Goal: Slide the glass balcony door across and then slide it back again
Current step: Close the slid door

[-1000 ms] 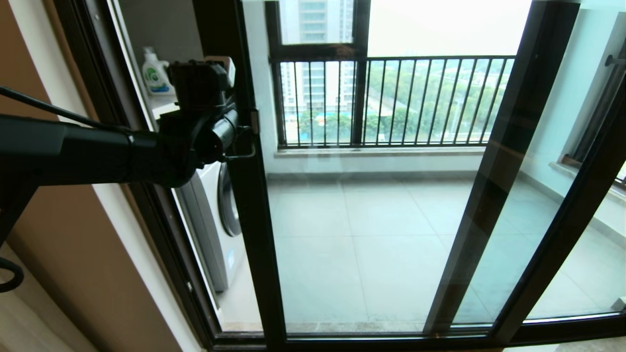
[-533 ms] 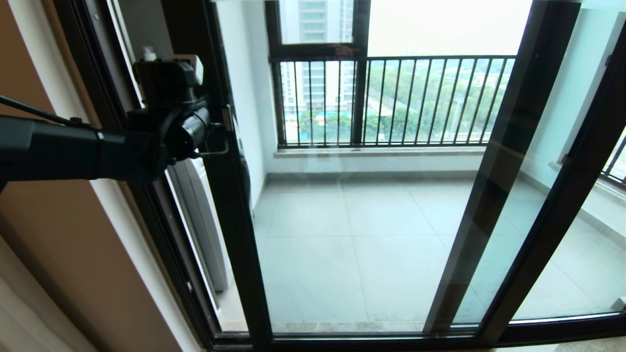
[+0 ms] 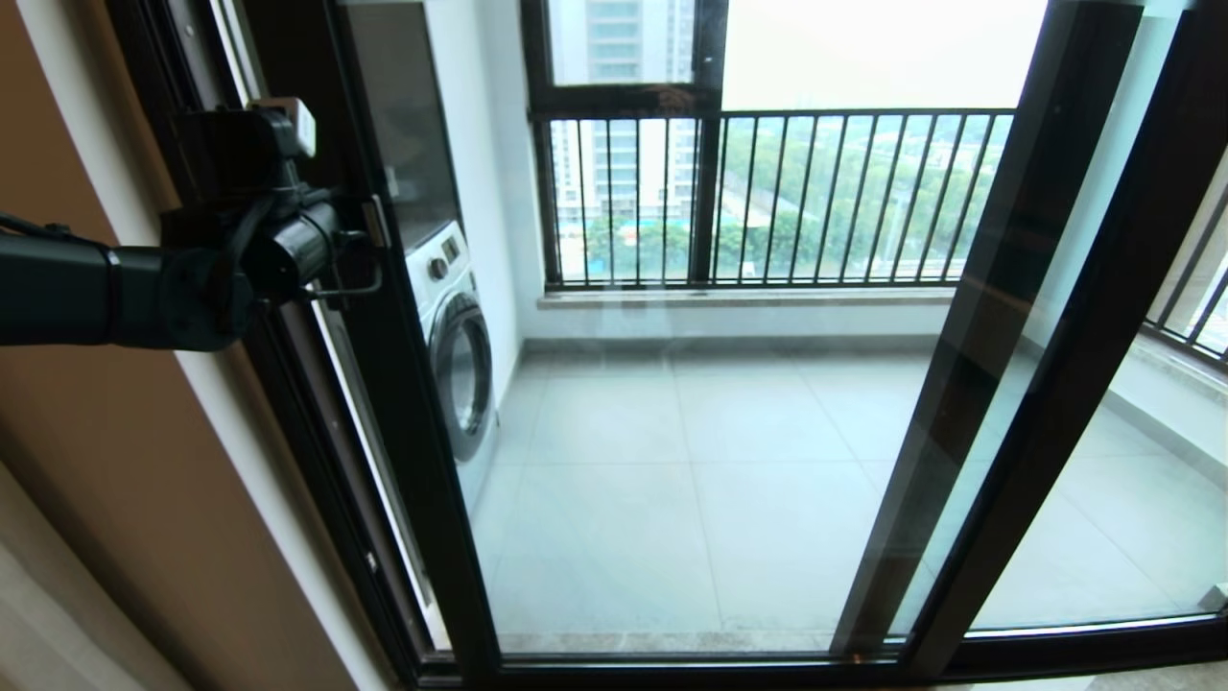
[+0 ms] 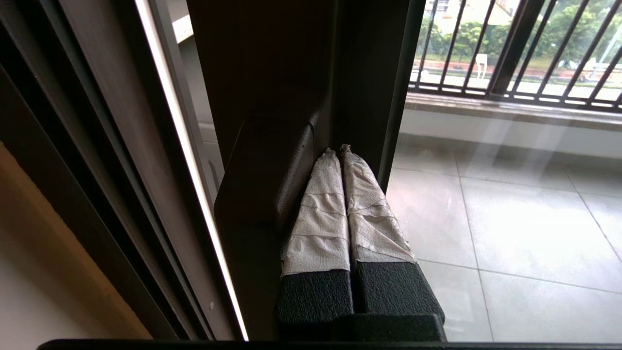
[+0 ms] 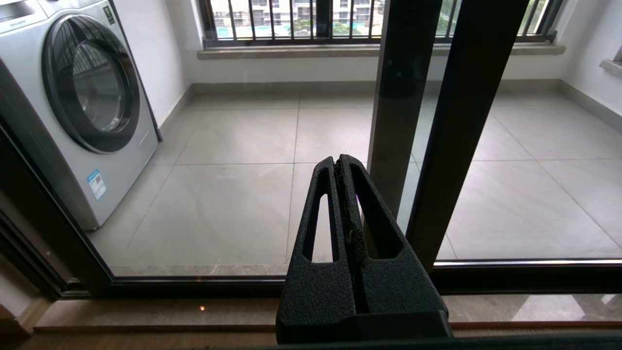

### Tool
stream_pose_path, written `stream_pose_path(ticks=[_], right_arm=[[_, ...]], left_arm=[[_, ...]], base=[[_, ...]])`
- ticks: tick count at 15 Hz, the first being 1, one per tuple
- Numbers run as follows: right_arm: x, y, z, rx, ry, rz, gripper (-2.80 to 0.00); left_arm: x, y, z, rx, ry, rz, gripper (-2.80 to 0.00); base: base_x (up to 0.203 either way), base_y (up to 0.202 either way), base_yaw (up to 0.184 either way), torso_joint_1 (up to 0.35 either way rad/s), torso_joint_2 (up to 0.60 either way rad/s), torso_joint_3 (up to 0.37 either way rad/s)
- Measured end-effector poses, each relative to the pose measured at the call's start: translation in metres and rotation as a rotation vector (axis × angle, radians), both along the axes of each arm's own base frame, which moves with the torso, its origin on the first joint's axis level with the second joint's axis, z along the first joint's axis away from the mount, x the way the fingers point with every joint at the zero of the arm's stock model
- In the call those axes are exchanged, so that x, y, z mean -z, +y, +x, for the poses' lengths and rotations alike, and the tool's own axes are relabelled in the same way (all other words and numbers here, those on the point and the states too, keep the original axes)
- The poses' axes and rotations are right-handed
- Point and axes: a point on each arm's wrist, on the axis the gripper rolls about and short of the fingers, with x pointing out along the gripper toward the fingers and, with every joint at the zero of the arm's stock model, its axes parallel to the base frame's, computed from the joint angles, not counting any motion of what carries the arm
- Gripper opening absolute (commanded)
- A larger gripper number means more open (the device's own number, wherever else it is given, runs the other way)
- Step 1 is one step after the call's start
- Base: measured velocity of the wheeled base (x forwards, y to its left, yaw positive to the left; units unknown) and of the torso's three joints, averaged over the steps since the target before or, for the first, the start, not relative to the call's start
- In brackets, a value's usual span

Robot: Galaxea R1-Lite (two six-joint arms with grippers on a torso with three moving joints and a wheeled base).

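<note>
The glass balcony door point(image 3: 672, 403) had slid further left over the last second, its handle upright point(image 3: 384, 317) nearly at the frame, pushed by the left tool point(image 4: 340, 151) (fingers pressed together, gripping nothing), so the return slide was almost finished.

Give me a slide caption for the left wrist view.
Left claw, fingers shut, tucked behind the handle of the glass door, with the balcony railing beyond.

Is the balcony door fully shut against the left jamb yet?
Not quite. In the head view a thin gap shows between the glass balcony door upright and the jamb; left claw, closed, hooked behind its handle.
</note>
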Motion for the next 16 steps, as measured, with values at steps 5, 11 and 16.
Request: stream_pose_path(ticks=[5, 11, 16], right_arm=[[0.000, 0.000, 0.000, 0.000, 0.000, 0.000, -2.80], [0.000, 0.000, 0.000, 0.000, 0.000, 0.000, -2.80], [0.000, 0.000, 0.000, 0.000, 0.000, 0.000, -2.80]], left_arm=[[0.002, 0.024, -0.002, -0.023, 0.009, -0.003, -2.80], [0.002, 0.065, -0.004, -0.055, 0.013, -0.002, -2.80], [0.002, 0.093, -0.006, -0.104, 0.013, -0.002, -2.80]], base=[[0.000, 0.000, 0.000, 0.000, 0.00, 0.000], [0.000, 0.000, 0.000, 0.000, 0.00, 0.000], [0.000, 0.000, 0.000, 0.000, 0.00, 0.000]])
